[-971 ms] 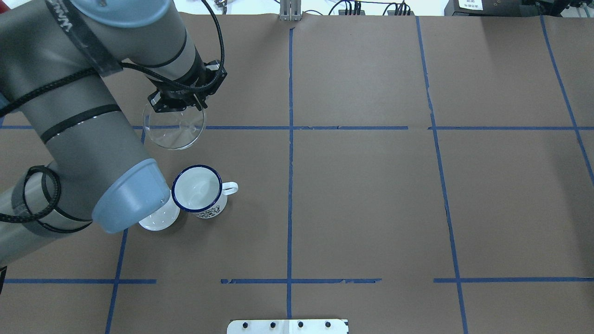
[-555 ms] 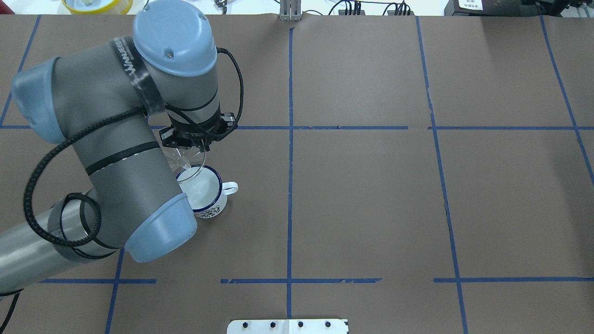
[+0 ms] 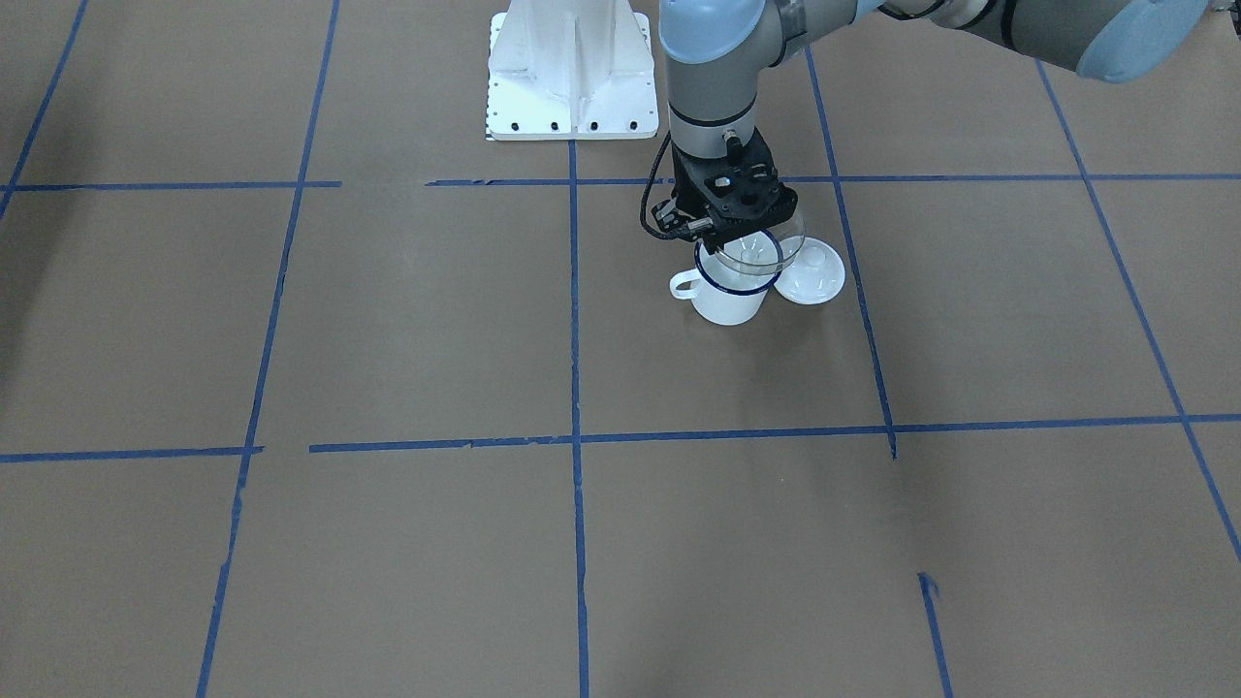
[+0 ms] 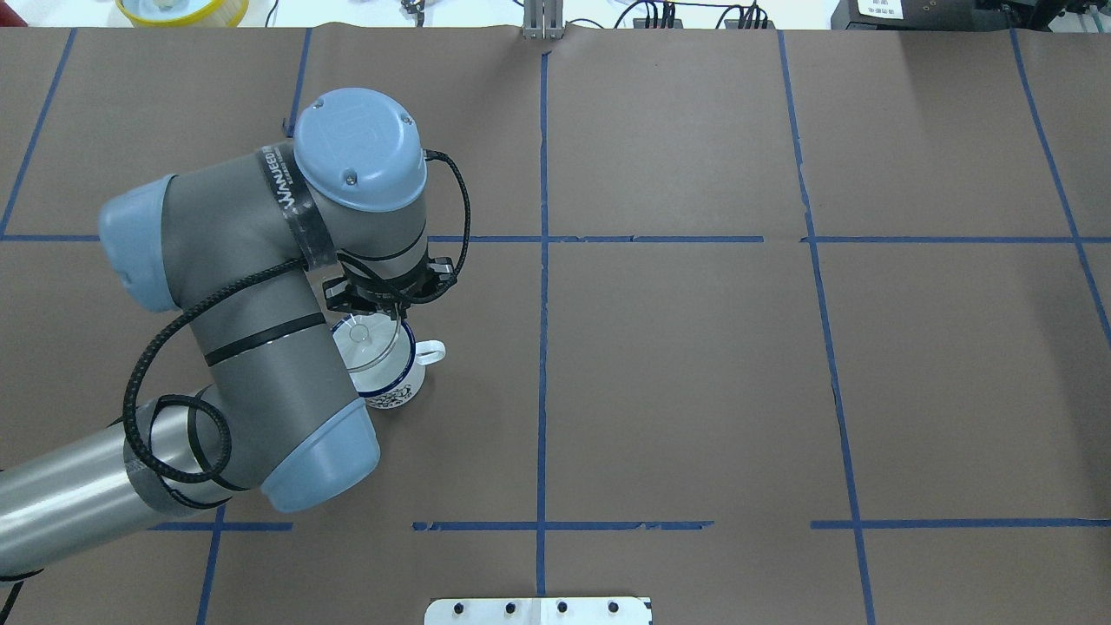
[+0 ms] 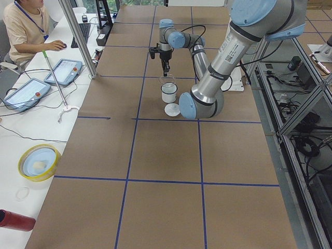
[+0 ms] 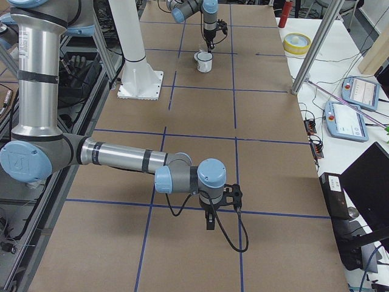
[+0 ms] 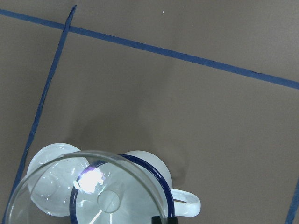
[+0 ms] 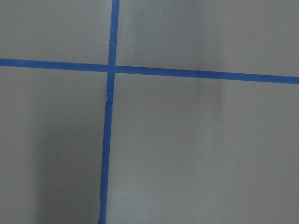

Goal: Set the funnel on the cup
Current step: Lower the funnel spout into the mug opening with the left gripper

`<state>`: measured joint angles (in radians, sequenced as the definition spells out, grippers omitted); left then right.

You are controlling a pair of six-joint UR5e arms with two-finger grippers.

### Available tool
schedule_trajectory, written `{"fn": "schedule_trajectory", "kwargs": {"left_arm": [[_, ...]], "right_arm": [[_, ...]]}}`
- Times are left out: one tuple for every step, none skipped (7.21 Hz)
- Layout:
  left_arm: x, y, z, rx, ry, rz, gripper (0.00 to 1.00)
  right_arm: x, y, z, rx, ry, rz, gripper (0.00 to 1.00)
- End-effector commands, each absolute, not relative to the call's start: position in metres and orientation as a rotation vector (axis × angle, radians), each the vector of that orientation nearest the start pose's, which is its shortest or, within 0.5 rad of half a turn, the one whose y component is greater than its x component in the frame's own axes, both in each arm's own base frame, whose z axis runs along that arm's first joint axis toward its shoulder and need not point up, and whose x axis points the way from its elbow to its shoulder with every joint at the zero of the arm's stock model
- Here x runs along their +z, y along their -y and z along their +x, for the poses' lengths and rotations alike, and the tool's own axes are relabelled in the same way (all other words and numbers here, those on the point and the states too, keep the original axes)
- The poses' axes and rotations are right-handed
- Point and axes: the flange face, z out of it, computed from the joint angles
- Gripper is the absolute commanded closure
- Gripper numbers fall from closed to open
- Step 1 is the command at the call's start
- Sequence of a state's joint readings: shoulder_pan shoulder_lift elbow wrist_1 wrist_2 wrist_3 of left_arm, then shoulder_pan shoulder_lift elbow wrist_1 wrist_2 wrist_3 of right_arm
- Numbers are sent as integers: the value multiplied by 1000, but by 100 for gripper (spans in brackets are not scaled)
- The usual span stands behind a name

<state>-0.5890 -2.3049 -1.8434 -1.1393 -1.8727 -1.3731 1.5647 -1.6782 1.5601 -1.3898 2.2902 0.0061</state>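
- From the front: shows the left gripper (image 3: 725, 242) closed on the rim of the funnel (image 3: 766, 250), holding it over the cup (image 3: 727, 302) and a little toward a small white lid (image 3: 816, 277) just beside the cup; cannot tell whether funnel and cup touch.
- From overhead: shows the funnel's spout inside the circle of the cup's blue rim. Shows the cup upright on the brown table (image 4: 694, 365), handle toward the view's right — lid out of sight here.
- From the left end: shows the same grip far away, too small for detail; also a person (image 5: 23, 28) sitting beside the table.
- From the right end: shows the right gripper (image 6: 209, 222) low over the table, well apart from the cup — cannot tell if open or closed.
- From the left wrist: looks down through the clear funnel onto the cup's mouth and part of the lid; shows one dark fingertip (image 7: 163, 219) at the funnel's rim.
- From the right wrist: shows the table's brown surface and crossed blue tape (image 8: 110, 140).
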Motion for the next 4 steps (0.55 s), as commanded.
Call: {"fn": "schedule_trajectory", "kwargs": {"left_arm": [[188, 435, 491, -267, -646, -56, 100], [186, 434, 491, -264, -650, -54, 100], [186, 433, 491, -262, -652, -56, 100], [186, 432, 492, -259, -652, -56, 100]], "right_arm": [[700, 449, 65, -23, 720, 56, 0], [700, 449, 65, -23, 720, 56, 0], [700, 449, 65, -23, 720, 56, 0], [700, 449, 65, -23, 720, 56, 0]]}}
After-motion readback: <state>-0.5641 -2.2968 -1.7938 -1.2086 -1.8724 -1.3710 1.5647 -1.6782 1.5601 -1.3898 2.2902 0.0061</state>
